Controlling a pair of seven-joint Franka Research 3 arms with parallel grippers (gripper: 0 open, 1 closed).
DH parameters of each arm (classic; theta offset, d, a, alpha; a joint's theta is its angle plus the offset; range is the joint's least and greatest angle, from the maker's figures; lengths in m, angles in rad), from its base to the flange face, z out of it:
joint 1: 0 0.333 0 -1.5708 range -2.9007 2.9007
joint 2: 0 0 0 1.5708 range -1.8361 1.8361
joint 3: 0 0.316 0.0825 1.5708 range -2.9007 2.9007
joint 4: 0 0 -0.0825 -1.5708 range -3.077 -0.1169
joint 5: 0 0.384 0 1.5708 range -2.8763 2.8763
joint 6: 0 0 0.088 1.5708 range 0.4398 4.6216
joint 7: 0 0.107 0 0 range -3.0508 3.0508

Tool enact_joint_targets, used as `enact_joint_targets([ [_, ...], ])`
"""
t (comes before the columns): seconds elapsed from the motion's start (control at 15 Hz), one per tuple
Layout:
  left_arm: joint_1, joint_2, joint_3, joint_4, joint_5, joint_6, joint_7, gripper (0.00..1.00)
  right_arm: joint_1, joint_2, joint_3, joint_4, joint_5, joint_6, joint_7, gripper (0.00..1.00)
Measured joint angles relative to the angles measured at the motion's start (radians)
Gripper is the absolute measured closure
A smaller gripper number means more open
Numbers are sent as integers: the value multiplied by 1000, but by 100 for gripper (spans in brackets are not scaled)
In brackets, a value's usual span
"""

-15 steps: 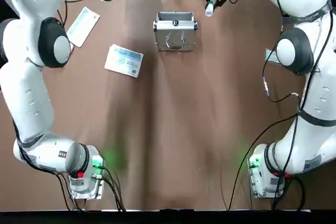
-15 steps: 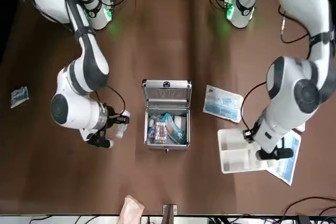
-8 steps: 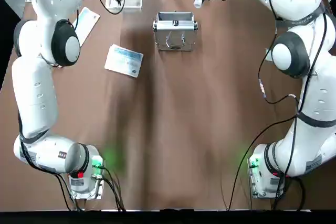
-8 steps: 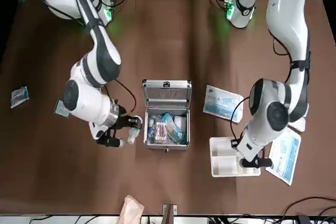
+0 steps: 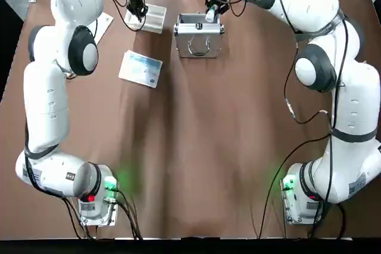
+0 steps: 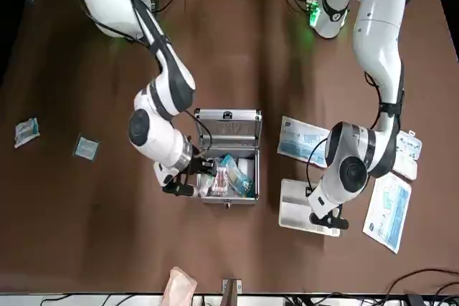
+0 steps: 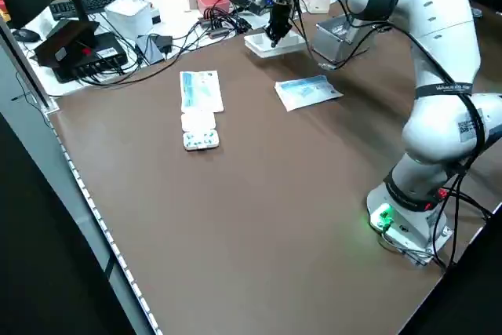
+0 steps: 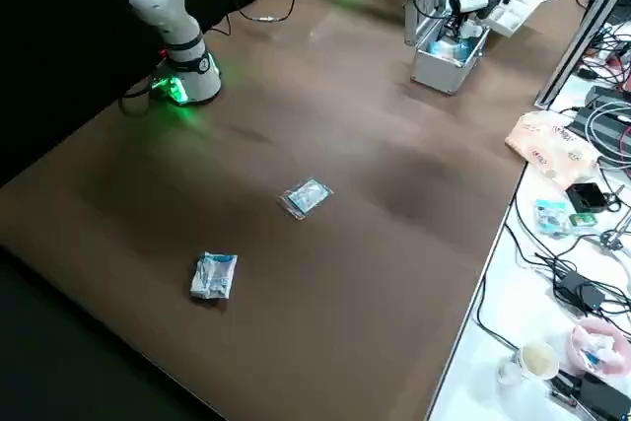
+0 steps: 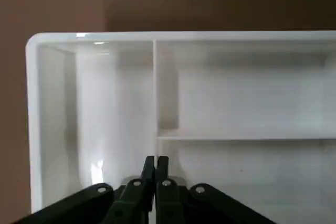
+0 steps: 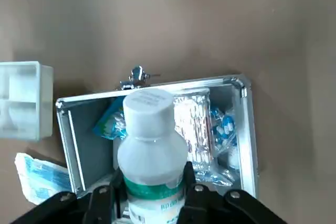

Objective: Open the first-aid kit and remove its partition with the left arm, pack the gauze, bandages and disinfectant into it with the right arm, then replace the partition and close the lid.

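So, left to right: the white box (image 6: 407,154) is far left on the table, just beside a blue-white pack (image 6: 389,211). Then comes the partition (image 9: 94,108), at the far side, left of the kit (image 6: 228,195). My left gripper (image 9: 156,160) has its fingers nearly together, pinching the divider. Another pack (image 5: 140,68) lies a bit nearer. The kit's at the far middle, lid (image 6: 228,125) up on its near side, foil pack (image 10: 192,124) and blue packet (image 10: 112,121) inside. My right gripper (image 10: 155,179) is over it, fingers bottle-width apart, gripping the disinfectant (image 10: 152,156). Two small packets (image 8: 306,197) (image 8: 213,276) sit right, well apart from it.
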Motion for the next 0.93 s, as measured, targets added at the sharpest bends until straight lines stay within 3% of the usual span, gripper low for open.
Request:
enact_joint_targets([
  [0.47, -2, 18, -3, 0, 0, 17, 3, 89, 5, 36, -2, 0, 0, 3, 0, 56],
  [0.67, -3, 16, -4, 9, 0, 23, -32, 66, 6, 52, -3, -1, 0, 3, 0, 56],
  [0.8, 0, 3, -3, 26, 0, 26, -45, 63, 6, 61, -3, -1, 0, 3, -1, 56],
  [0.93, 6, -34, -3, 38, 0, 25, -49, 47, 6, 62, -3, -1, 0, 3, -1, 56],
])
